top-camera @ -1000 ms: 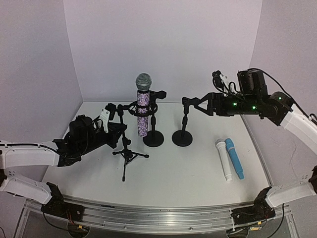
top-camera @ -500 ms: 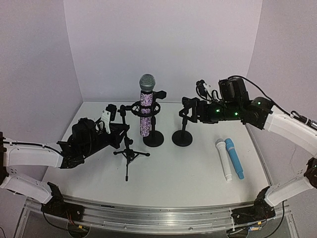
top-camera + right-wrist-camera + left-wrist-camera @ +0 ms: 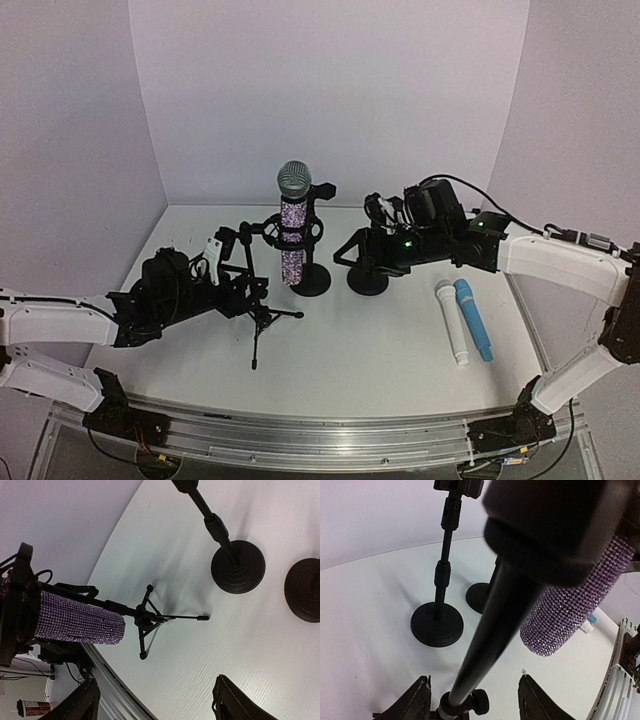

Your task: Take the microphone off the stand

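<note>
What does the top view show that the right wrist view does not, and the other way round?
Only top: the white mic, the blue mic and the mesh head. Only right wrist: what looks like a cup, at the lower left. Both: the purple mic, the tripod and two round bases.

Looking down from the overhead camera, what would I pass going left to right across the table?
tripod stand → sparkly purple microphone → farther-right round-base stand → white microphone → blue microphone. The other round base overlaps the purple microphone, so it is left out.
</note>
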Robot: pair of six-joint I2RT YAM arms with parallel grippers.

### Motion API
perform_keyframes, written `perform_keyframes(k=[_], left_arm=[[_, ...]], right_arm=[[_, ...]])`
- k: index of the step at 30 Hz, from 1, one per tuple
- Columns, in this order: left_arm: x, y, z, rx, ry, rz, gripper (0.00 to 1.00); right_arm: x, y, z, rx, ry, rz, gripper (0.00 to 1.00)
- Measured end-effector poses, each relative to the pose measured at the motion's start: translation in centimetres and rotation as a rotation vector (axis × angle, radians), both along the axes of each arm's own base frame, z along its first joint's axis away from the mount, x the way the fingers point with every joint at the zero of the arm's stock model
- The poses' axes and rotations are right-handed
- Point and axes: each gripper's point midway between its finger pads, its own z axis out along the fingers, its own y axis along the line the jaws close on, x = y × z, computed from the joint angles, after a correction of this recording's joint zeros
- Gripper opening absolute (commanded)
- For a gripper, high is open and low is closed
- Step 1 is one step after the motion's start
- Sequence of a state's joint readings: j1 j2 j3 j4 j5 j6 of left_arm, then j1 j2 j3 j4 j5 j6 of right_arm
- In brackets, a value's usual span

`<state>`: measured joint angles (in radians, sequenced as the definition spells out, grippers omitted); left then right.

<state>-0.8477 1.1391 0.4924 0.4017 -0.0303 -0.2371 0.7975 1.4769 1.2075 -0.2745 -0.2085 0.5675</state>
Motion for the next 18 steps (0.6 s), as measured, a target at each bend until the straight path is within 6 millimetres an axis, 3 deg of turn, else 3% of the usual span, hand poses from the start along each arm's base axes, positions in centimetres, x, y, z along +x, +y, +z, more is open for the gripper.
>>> perform_keyframes(k=[5,11,14,18], left_arm=[[-0.1,1.5,0.2,0.017,-0.010,-0.063,0.73],[2.4,5.1,-1.1,0.053,0.014,-0.097,0.64],[2.5,5.6,-1.0,0.049,0.015,-0.229,0.61],[1.4,4.4,0.7,0.038,-0.053,-0.484,0.61]], right_arm=[[-0.6,0.1,-2.1,0.031,0.069,-0.014,0.75],[-0.6,1.3,-4.6,0.090,0.153,-0.032,0.71],[-0.7,2.5,-6.9,0.149,0.212,-0.047,0.69],[-1.1,4.2,-10.8,0.163,0.299,-0.064,0.68]])
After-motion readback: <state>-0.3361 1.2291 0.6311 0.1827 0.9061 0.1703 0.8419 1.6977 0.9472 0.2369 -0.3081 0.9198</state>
